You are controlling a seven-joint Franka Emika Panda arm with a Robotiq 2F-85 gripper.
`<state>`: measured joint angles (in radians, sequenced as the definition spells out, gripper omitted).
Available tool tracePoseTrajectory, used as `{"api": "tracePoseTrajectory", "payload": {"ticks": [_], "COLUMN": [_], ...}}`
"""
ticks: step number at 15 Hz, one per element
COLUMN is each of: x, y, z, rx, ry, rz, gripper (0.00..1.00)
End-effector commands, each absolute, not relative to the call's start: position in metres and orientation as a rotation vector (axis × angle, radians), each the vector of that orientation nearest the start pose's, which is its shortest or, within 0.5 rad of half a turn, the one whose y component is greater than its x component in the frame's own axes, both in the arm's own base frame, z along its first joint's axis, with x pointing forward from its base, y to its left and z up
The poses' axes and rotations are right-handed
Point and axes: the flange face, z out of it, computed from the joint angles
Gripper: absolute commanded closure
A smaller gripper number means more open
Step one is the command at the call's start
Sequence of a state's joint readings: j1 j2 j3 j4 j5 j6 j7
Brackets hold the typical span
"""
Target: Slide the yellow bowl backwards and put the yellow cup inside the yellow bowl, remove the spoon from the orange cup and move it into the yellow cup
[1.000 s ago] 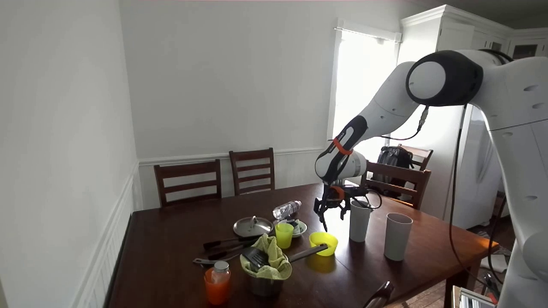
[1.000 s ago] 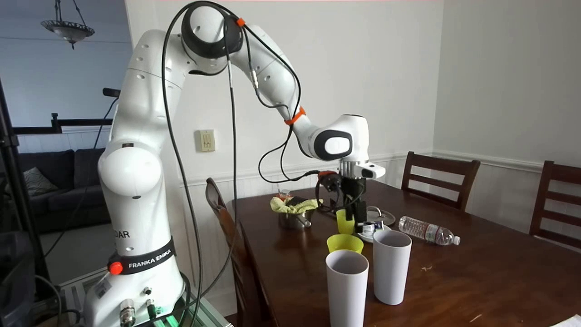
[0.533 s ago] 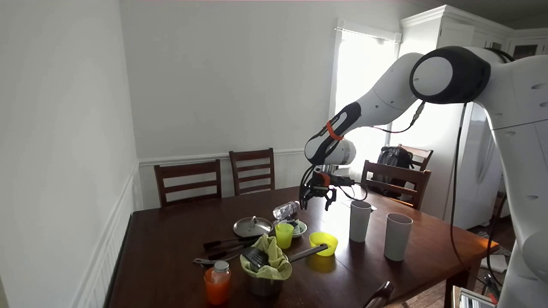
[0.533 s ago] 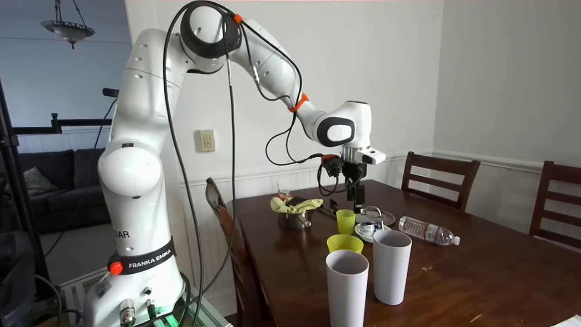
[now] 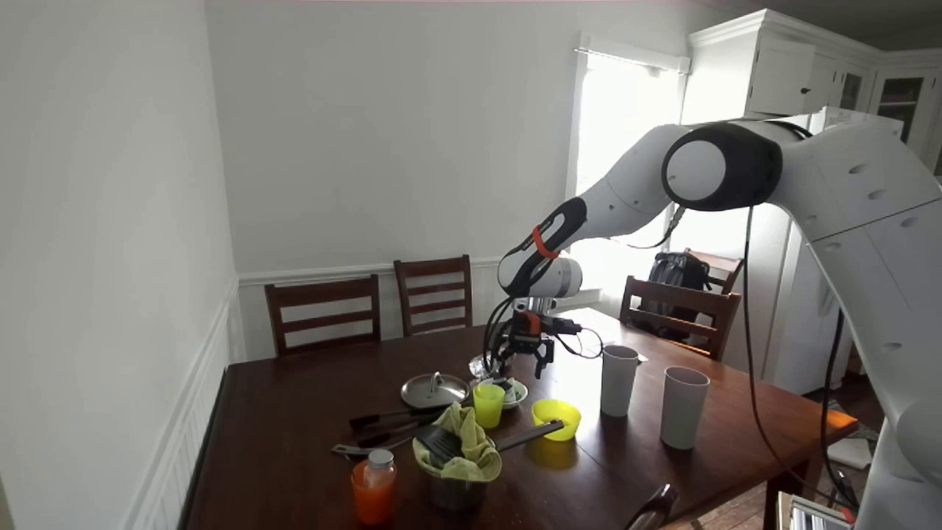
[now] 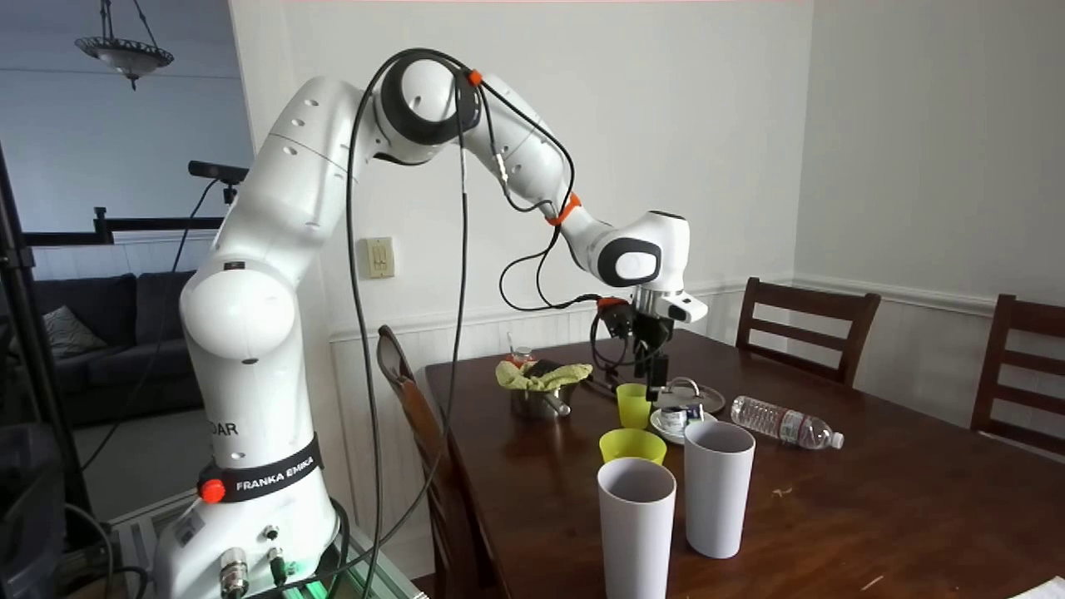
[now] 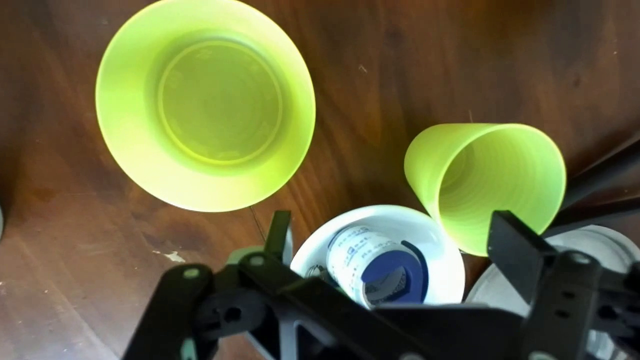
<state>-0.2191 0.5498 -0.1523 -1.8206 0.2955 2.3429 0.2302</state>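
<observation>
Gripper [image 7: 391,232] and tableware on dark wooden table [image 6: 874,507]

Gripper: hung above the table, jaws wide apart.
Yellow bowl [image 7: 220,105]: stood lower than the gripper, past the jaw at the wrist view's left.
Yellow cup [image 7: 485,185]: stood lower than the gripper, apart from the bowl, partly covered in the wrist view by the opposite jaw.
White dish [image 7: 447,272]: showed between the jaws, just beside the yellow cup; held a printed blue-and-white cylinder [image 7: 350,252].
Orange cup [image 5: 372,506]: stood well apart from the gripper, near a metal pot [image 5: 456,497]; held a lidded jar [image 5: 379,473].
</observation>
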Motion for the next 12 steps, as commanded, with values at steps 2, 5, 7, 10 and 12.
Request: {"api": "tracePoseTrajectory", "payload": {"ticks": [2, 5, 7, 10, 12], "x": [0.631, 0.639, 0.643, 0.643, 0.638], "y": [-0.223, -0.215, -0.210, -0.208, -0.208], "z": [0.208, 0.196, 0.192, 0.190, 0.193], "rx": [-2.755, -2.742, -2.744, -2.745, -2.743], "ry": [1.140, 1.101, 1.091, 1.109, 1.140], "rz": [0.029, 0.031, 0.040, 0.047, 0.043], "gripper": [0.00, 0.00, 0.25, 0.41, 0.56]}}
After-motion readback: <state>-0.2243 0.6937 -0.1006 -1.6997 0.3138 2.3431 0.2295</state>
